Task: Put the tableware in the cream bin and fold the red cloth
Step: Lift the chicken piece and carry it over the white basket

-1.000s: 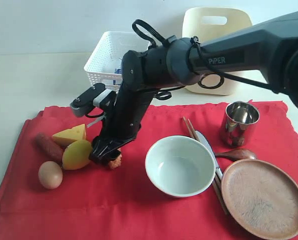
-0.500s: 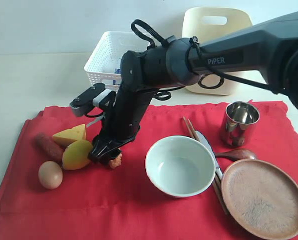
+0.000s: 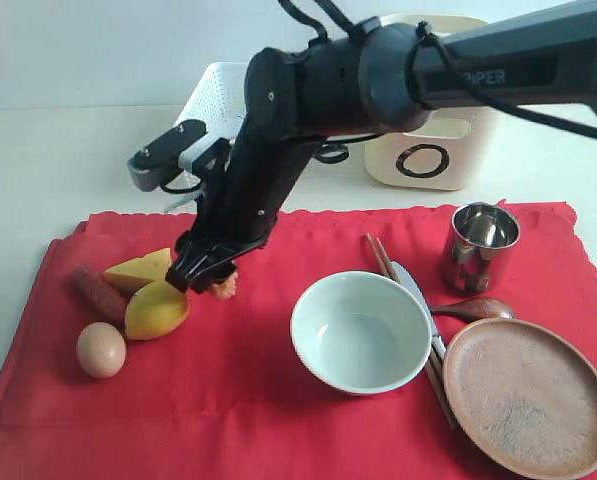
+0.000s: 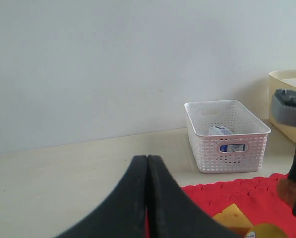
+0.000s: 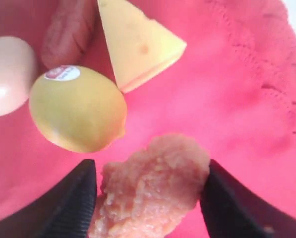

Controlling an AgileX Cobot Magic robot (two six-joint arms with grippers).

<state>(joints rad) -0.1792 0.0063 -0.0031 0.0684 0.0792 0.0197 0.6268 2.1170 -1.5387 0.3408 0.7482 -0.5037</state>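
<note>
The red cloth (image 3: pixel 258 400) covers the near table. On its right side lie the grey-green bowl (image 3: pixel 360 332), steel cup (image 3: pixel 481 243), brown plate (image 3: pixel 529 396), chopsticks (image 3: pixel 381 258), knife (image 3: pixel 413 285) and dark spoon (image 3: pixel 473 309). The cream bin (image 3: pixel 433 150) stands behind, partly hidden by the arm. My right gripper (image 3: pixel 210 278) reaches across to the left and is shut on a crumbly orange-pink food piece (image 5: pixel 152 183), held just above the cloth. My left gripper (image 4: pixel 148 161) is shut on nothing, off the cloth's left end.
A cheese wedge (image 3: pixel 143 268), lemon (image 3: pixel 158 310), egg (image 3: pixel 101 350) and sausage (image 3: pixel 96 292) lie on the cloth beside the right gripper. A white perforated basket (image 4: pixel 227 136) holding a carton stands behind the cloth, left of the cream bin.
My right arm has risen, lifting the orange-pink food piece off the cloth and a little away from the lemon. Nothing else moved.
</note>
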